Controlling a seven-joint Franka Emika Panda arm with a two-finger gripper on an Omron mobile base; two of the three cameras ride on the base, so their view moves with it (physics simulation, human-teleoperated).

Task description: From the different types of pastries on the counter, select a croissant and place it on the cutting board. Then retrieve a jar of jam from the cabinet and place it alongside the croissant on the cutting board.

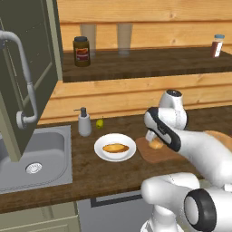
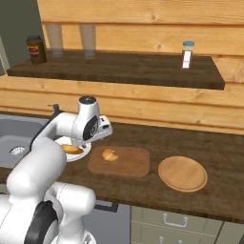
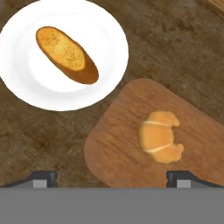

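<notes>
Croissant step done, jam step left
Golden croissant (image 3: pixel 160 136) lies on brown wooden cutting board (image 3: pixel 131 144); pincer (image 3: pixel 112 178) spread wide, empty, above it; dark-lidded jam jar (image 1: pixel 81 51) on shelf, untouched

on the bench (image 2: pixel 157 138), the cutting board (image 2: pixel 125 164) sits at centre of the right base view with bare wood all around the croissant (image 2: pixel 110 154) at its left part. just left of it the white plate (image 1: pixel 105 155) with a bread roll (image 1: pixel 115 147) crowds that side. right of the board lies a round wooden plate (image 2: pixel 183 173), near but apart. the soap dispenser (image 1: pixel 84 122) and a small lime (image 1: pixel 99 123) stand behind the white plate. on the shelf (image 2: pixel 119 69), the jam jar (image 2: pixel 35 49) stands at upper left, two glasses (image 2: pixel 70 39) beside it, a shaker (image 2: pixel 187 55) far right; open shelf lies between.
</notes>
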